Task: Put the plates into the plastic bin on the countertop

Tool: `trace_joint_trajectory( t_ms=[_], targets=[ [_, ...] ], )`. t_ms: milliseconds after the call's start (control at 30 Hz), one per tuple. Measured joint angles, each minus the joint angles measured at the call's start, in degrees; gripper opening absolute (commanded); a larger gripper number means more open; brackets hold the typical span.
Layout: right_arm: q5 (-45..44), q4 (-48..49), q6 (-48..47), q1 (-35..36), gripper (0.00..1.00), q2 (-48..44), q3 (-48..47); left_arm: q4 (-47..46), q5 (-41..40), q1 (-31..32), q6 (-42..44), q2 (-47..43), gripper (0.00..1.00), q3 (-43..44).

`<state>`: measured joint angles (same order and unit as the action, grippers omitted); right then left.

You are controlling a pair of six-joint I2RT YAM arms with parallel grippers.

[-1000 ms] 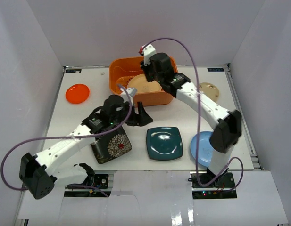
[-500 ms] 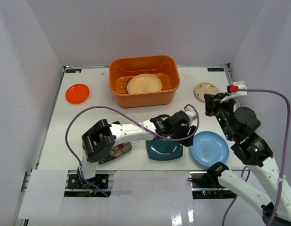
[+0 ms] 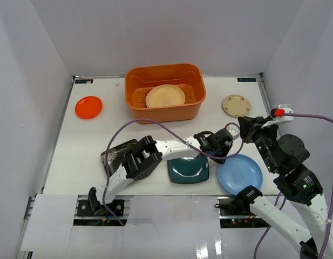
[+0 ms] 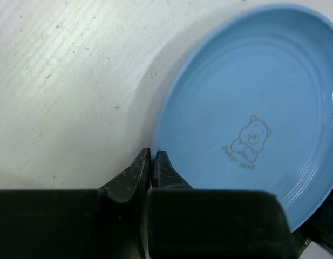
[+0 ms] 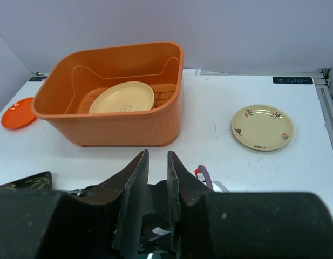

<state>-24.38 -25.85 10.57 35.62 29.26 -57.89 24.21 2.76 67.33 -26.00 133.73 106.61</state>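
Bin (image 3: 166, 114) at the surface's (image 3: 85, 143) far edge holds a cream plate (image 3: 165, 96). Left hand (image 4: 153, 156) seemingly clamped on the blue plate's (image 4: 247, 124) rim, near the right corner. Right hand (image 5: 156, 156) narrowly apart, empty.

The light blue plate (image 4: 252, 135) carries, right of centre in the left wrist frame, a small bear outline with "SWEET BEAR" printed beneath. At the upper right of the right wrist frame, a black sticker (image 5: 292, 80) on the countertop (image 5: 209, 108) reads "XDOF".
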Motion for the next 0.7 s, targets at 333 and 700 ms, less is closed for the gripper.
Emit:
trace_joint_trajectory(
  t_ms=[333, 700],
  targets=[
    [1.2, -2.7, 0.0, 0.0, 0.27, -1.9, -2.7, 2.5, -3.4, -0.9, 1.6, -2.2, 0.0, 3.7],
    [4.3, -2.2, 0.0, 0.0, 0.29, -1.8, -3.3, -4.0, -2.2, -36.5, -3.9, -32.4, 0.0, -2.7]
  ],
)
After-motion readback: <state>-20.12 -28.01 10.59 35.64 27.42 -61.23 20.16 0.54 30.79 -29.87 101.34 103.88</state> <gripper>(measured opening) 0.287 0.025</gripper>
